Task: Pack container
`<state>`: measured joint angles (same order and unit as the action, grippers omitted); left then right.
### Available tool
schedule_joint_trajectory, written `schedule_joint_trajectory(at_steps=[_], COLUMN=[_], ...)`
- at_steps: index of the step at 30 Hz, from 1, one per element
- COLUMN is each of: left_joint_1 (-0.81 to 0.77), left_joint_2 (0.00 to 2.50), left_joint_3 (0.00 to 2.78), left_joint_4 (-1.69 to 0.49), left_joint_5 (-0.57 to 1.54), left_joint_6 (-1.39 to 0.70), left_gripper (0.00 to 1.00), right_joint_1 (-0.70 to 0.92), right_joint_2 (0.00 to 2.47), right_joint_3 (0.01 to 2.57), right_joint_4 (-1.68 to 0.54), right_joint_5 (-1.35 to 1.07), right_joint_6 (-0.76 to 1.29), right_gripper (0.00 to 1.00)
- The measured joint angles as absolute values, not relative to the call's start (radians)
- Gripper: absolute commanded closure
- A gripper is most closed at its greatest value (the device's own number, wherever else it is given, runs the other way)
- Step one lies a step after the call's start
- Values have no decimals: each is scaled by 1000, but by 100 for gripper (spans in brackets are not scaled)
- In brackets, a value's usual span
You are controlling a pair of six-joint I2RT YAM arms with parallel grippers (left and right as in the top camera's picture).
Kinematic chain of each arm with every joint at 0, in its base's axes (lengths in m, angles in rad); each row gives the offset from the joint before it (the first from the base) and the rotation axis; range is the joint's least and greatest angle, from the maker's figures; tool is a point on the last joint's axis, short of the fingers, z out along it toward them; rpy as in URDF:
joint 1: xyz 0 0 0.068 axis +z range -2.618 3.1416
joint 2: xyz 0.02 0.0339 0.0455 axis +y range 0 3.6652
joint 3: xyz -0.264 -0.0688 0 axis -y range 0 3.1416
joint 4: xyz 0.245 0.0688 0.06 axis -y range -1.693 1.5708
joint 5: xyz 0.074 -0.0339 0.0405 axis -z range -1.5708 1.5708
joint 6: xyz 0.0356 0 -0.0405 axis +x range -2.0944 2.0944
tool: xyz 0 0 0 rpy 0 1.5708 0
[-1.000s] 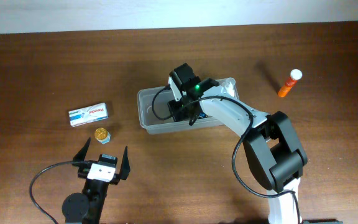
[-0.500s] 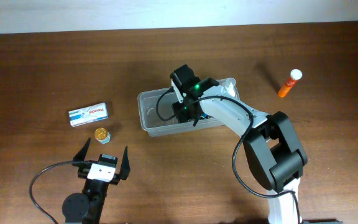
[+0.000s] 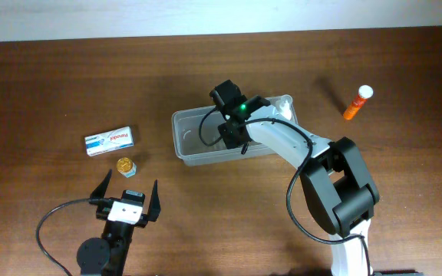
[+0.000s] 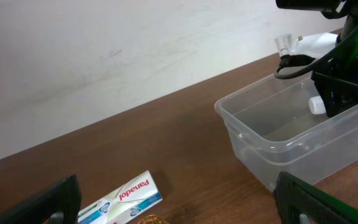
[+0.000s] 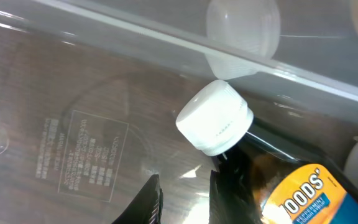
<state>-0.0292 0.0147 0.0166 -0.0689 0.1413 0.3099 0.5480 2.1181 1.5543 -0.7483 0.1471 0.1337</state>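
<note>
While right hand (image 3: 232,139) sits inside, container (image 3: 178,135) long axis left-right, mouth up.

— We see the bottle (image 5: 278,180) only in part: the right wrist view's edge cuts its body, and its label reads just "WOODS'".
— The bottom edge also crops the right gripper (image 5: 184,196), so we cannot tell its grip. The left wrist view cuts off the container (image 4: 260,152).

The white-and-blue box (image 4: 126,196) reads "Panadol". The dark bottle (image 5: 291,186) has an orange label reading "WOODS'", with smaller print below it illegible.
</note>
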Motion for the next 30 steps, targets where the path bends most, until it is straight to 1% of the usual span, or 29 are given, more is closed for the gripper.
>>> schedule_joint_trajectory(at_steps=[19, 25, 30], left_joint_1=[-29, -29, -29], left_joint_2=[15, 15, 15], left_joint_3=[17, 17, 17], left_joint_4=[-69, -69, -69], left_joint_5=[141, 141, 141], left_joint_6=[310, 310, 310], left_gripper=[1, 1, 1], right_joint_1=[548, 548, 548], right_joint_2=[2118, 2120, 2120], right_joint_3=[1558, 1637, 1709], right_joint_4=[-749, -821, -867], right_joint_5=[202, 215, 221], right_joint_6=[118, 137, 205], right_gripper=[82, 82, 81])
